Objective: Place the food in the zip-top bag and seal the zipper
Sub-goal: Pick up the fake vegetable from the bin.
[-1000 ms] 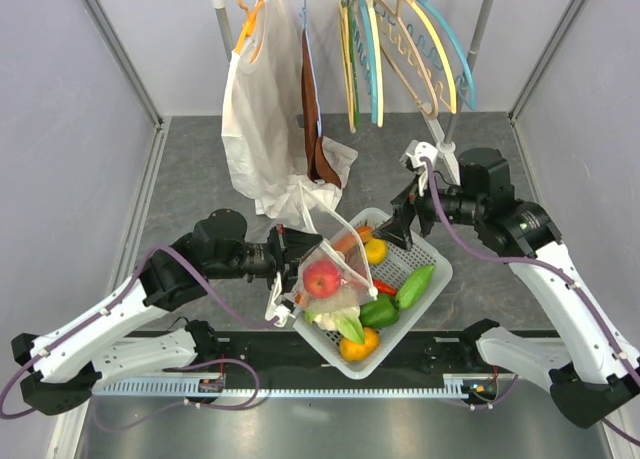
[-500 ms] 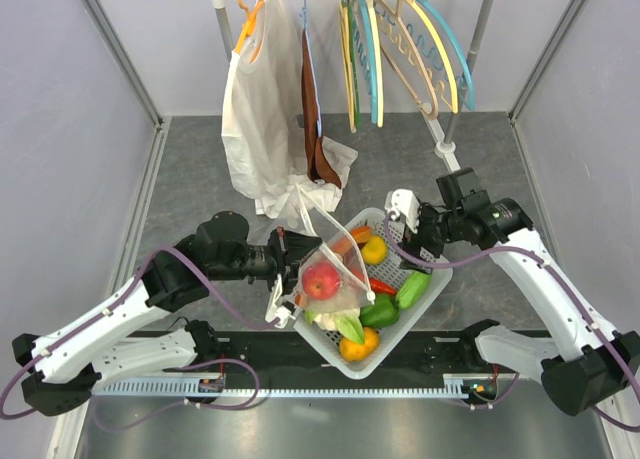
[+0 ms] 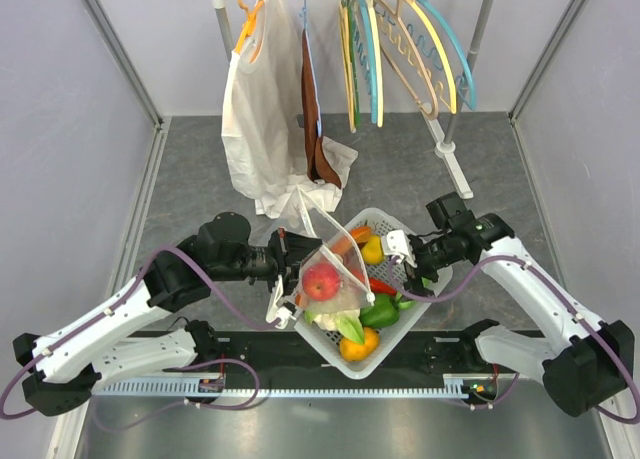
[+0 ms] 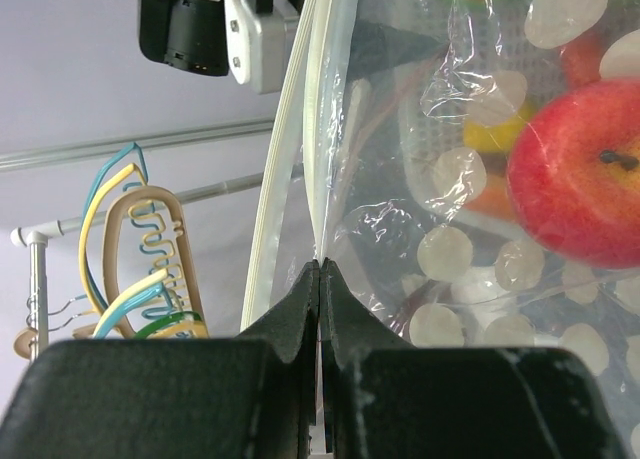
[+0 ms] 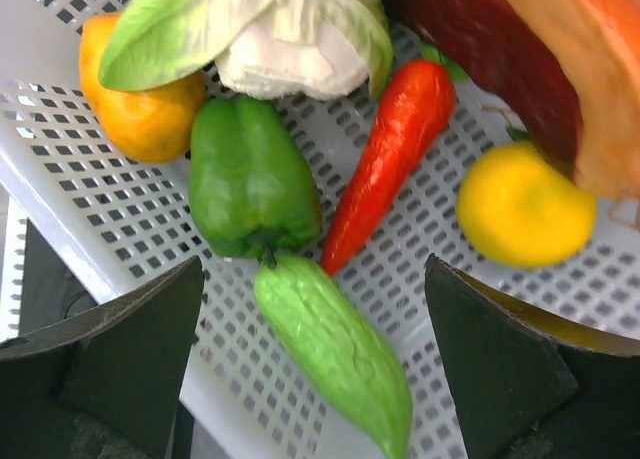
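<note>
The clear dotted zip-top bag (image 3: 335, 264) hangs over the left part of the white lattice basket (image 3: 318, 344), with the red apple (image 3: 322, 279) inside it. My left gripper (image 3: 287, 252) is shut on the bag's mouth edge (image 4: 322, 249), beside the pale zipper strip (image 4: 298, 129). The apple (image 4: 585, 184) shows through the plastic. My right gripper (image 3: 408, 271) is open just above the basket's right side, its jaws either side of the green cucumber (image 5: 335, 344). Green pepper (image 5: 250, 179), red chili (image 5: 390, 164), yellow pepper (image 5: 525, 204), orange pepper (image 5: 140, 109) and cauliflower (image 5: 290, 29) lie in the basket.
A clothes rack stands at the back with a white garment (image 3: 262, 109) and several coloured hangers (image 3: 400, 49). Its foot (image 3: 455, 169) rests on the table behind my right arm. Grey walls close both sides.
My right arm has swung down and forward from behind the basket to just above the cucumber, jaws open. The left gripper and bag have stayed put.
</note>
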`<action>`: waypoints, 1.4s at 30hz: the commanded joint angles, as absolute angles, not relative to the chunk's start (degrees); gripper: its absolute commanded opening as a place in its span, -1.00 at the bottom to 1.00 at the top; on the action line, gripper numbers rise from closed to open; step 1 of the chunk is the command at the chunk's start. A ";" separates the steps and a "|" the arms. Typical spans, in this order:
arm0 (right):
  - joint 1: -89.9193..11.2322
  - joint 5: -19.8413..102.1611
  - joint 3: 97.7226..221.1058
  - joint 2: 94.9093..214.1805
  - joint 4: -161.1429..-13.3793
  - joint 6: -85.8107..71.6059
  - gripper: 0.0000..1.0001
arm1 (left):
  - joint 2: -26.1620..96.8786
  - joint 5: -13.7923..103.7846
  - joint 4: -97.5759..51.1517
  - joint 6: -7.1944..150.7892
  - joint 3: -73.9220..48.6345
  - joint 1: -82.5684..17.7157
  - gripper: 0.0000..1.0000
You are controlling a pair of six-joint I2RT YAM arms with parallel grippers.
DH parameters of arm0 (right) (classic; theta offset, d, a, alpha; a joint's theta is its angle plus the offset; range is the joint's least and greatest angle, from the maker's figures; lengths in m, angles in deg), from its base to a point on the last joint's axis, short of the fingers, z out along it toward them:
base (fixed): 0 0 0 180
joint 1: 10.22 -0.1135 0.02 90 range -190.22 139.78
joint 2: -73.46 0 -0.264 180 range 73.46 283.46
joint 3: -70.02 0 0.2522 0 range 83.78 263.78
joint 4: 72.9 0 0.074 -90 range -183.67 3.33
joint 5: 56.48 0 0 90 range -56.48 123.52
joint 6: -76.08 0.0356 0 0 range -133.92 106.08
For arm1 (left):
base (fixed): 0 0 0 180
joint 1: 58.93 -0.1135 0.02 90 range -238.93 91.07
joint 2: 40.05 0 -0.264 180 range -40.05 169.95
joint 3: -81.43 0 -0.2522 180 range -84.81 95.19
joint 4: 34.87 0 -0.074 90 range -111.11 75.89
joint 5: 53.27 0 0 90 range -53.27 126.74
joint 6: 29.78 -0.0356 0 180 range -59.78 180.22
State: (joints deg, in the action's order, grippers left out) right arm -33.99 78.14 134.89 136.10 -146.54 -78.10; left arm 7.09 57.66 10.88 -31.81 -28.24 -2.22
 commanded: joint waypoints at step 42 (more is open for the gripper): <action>-48.01 73.07 133.96 137.38 -138.78 -79.85 -0.17 | 6.36 56.69 8.51 -30.05 -29.09 -2.68 -0.96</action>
